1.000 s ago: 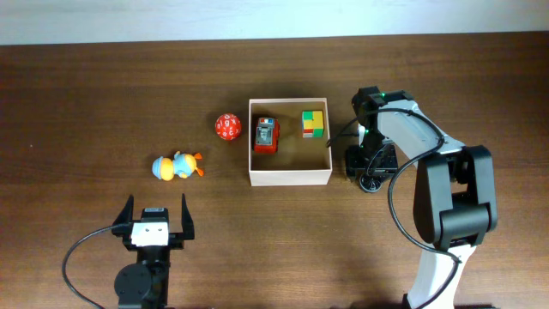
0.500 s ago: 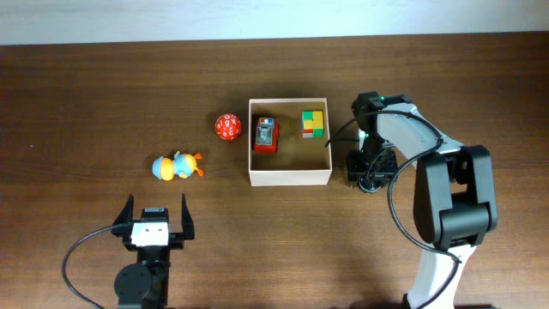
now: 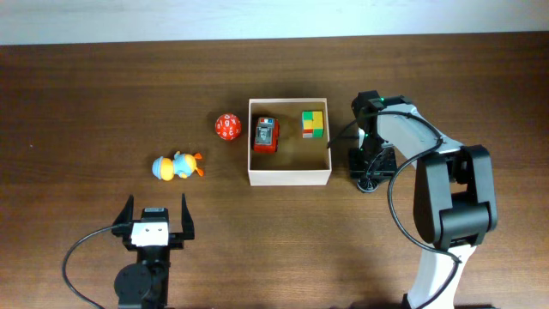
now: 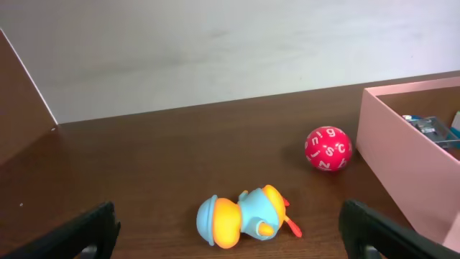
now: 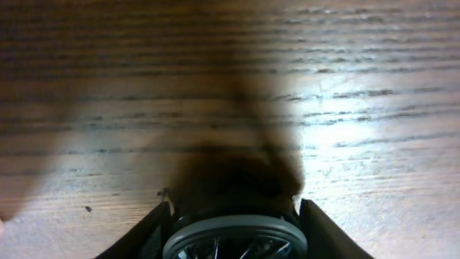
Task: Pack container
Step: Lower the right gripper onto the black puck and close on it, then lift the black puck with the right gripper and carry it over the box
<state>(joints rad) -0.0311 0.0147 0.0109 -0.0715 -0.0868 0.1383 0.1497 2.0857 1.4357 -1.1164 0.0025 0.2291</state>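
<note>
A: Overhead, what is packed?
B: In the square white-walled cardboard container (image 3: pixel 289 178), set mid-tabletop (image 3: pixel 86 86), a red toy car (image 3: pixel 266 136) and a multicoloured block cube (image 3: pixel 313 124) are seen. A red lettered ball (image 3: pixel 226 127) and a blue-and-orange duck toy (image 3: pixel 177 166) are left outside, beside its left wall.
A: The left wrist view?
B: The left pincer (image 4: pixel 228 223) is spread wide and empty, faced toward duck and ball.
A: The right wrist view?
B: A dark round object (image 5: pixel 233 241) is flanked by the right pincer (image 5: pixel 235 230) (whether it is clamped cannot be told). Roughly half is judged done.

Overhead looks down; left wrist apparently shares container (image 3: pixel 289 178).
</note>
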